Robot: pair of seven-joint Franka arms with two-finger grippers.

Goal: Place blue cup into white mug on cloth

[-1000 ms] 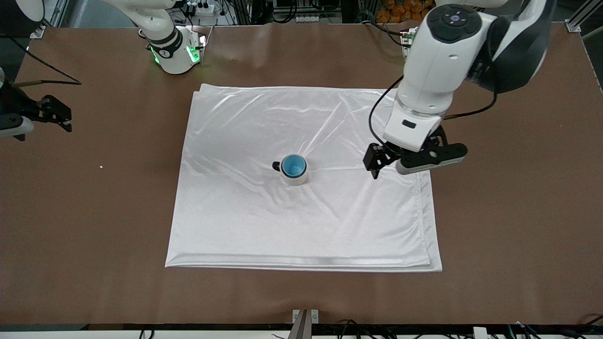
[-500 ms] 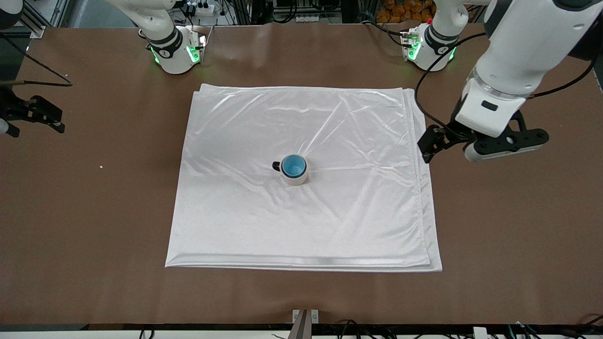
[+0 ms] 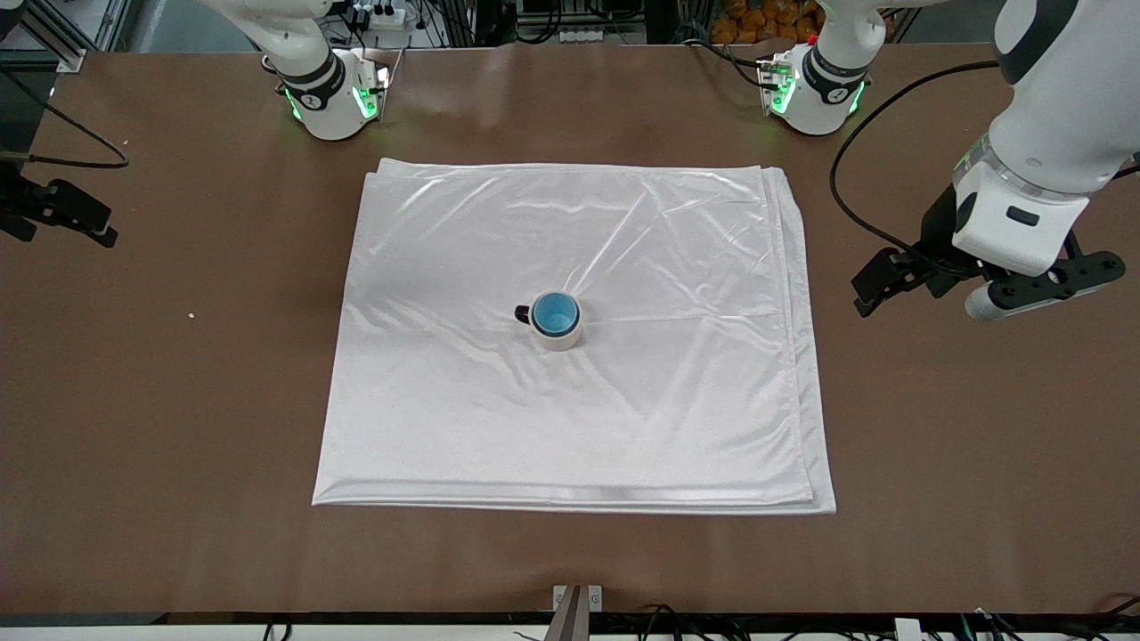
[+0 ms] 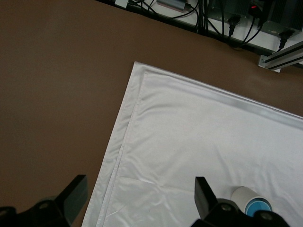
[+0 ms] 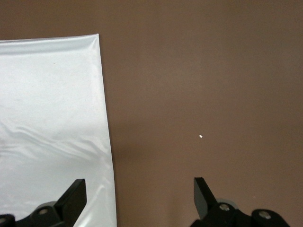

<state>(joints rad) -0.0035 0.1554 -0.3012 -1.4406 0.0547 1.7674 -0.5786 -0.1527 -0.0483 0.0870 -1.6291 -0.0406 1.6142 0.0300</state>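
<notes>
The blue cup point(image 3: 555, 312) sits inside the white mug point(image 3: 559, 337), which stands upright near the middle of the cloth point(image 3: 570, 409) with its black handle toward the right arm's end. Both show in the left wrist view: the mug point(image 4: 241, 194) and the cup point(image 4: 259, 207). My left gripper point(image 3: 877, 283) is open and empty, up over the bare table just off the cloth's edge at the left arm's end; its jaws point(image 4: 139, 196) frame that edge. My right gripper point(image 3: 85, 218) is open and empty point(image 5: 139, 194) over the table at the right arm's end, off the cloth point(image 5: 47, 118).
The brown table point(image 3: 178, 427) surrounds the cloth. A tiny white speck point(image 3: 191, 314) lies on it toward the right arm's end, also in the right wrist view point(image 5: 200, 137). Both arm bases point(image 3: 334, 98) point(image 3: 815, 89) stand along the edge farthest from the front camera.
My left gripper has moved from over the cloth out toward the left arm's end of the table. My right gripper has drifted slightly outward. The cup and mug have not moved.
</notes>
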